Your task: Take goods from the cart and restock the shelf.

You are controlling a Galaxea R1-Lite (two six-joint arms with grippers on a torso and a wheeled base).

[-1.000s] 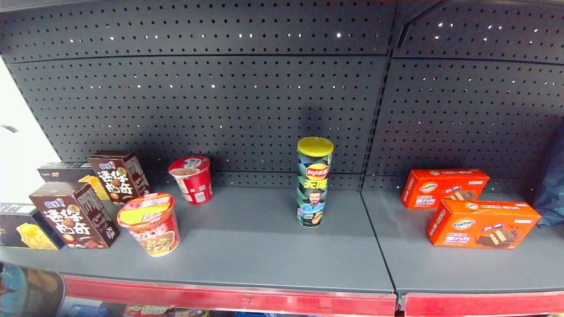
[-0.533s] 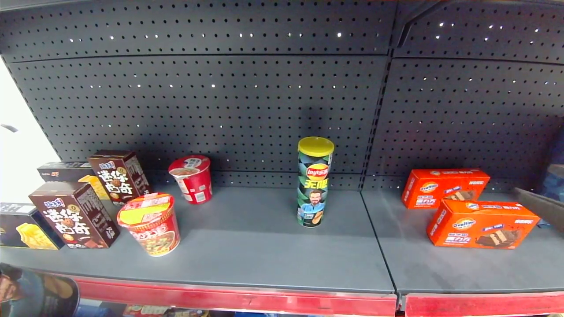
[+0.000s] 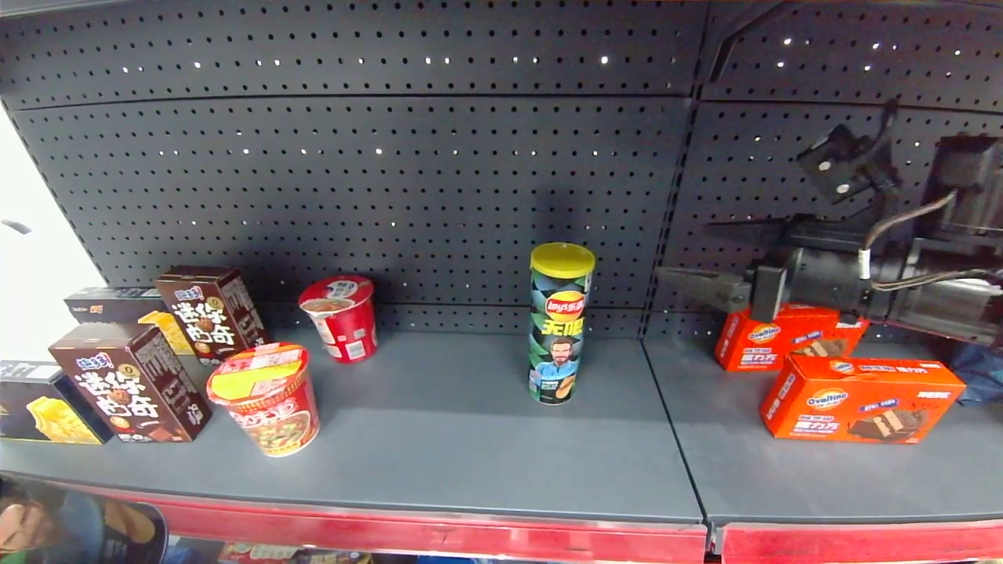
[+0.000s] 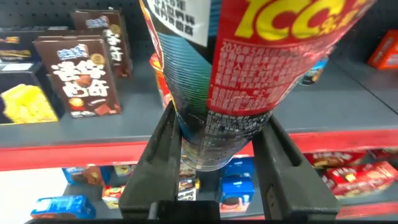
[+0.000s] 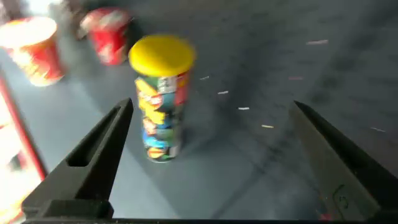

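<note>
A long grey metal shelf with a red front strip and a black perforated back panel carries the goods. The right gripper hovers above the shelf with its 2 fingers spread wide and nothing between them. It is above the rear of 2 flat orange cardboard boxes and faces a tall upright snack canister with a yellow lid. That canister is narrow and would likely topple if the gripper swung into it. The left gripper is clamped on a second printed snack canister, the item to restock, which sits low at the left below the shelf's front edge. The grip seems to sit near 1 end, so the canister could tilt. It could also catch the red strip or knock the nearest red and yellow noodle cup on the way up. The orange boxes bear an oval logo. 2 brown boxes bear large white characters. The held canister bears big yellow numerals on red above dense fine print.
</note>
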